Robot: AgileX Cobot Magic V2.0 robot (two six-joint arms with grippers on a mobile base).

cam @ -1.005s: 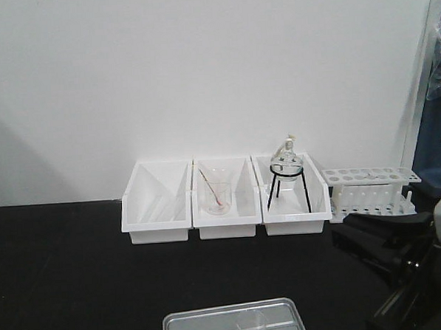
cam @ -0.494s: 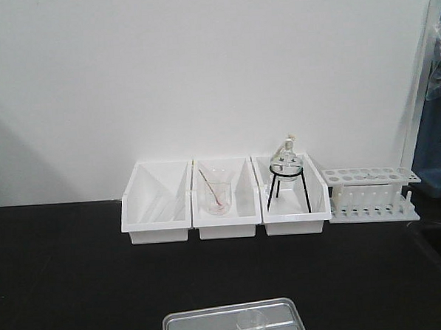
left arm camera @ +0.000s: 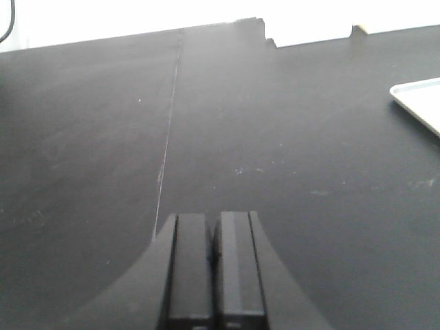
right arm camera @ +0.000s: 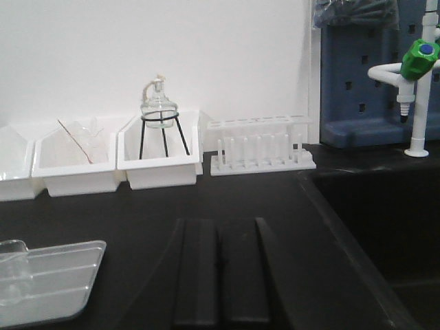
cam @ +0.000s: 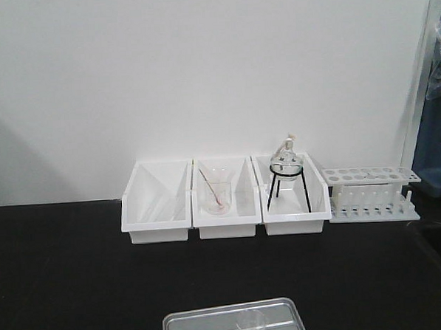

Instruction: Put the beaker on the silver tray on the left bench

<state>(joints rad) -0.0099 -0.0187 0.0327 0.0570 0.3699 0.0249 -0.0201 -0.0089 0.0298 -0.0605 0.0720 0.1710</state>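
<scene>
I see the beaker (cam: 252, 324) standing upright inside the silver tray (cam: 186, 326) on the left bench (cam: 64, 277). Left gripper (left arm camera: 214, 227) and right gripper (right arm camera: 218, 237): fingers pressed together, empty, both apart from the beaker.

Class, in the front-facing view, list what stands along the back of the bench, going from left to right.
Empty white bin → white bin with the larger beaker → white bin with the flask on a black tripod → white test tube rack.

black left bench (cam: 71, 276), silver tray (cam: 206, 322), three white bins (cam: 226, 200), test-tube rack (cam: 370, 194)
</scene>
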